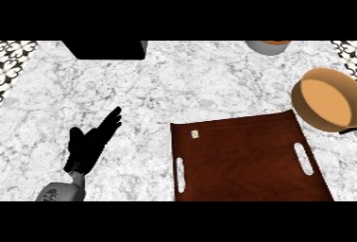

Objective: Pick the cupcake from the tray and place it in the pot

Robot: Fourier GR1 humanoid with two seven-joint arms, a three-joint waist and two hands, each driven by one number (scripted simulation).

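Risk as I judge it: left hand [89,146] rests fingers apart, right hand unseen, and the tiny pale item, possibly the cupcake [194,134], on the tray [244,165] could be misgrasped before reaching the pot [326,99].

Wood tray [244,165], marble counter [174,85]

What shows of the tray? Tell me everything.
The tray is a dark reddish-brown, wood-looking rectangle lying flat on the marble counter, slightly turned. It has a slot handle on each side. A small pale thing sits near its far left corner. The pot stands just past its far right corner.
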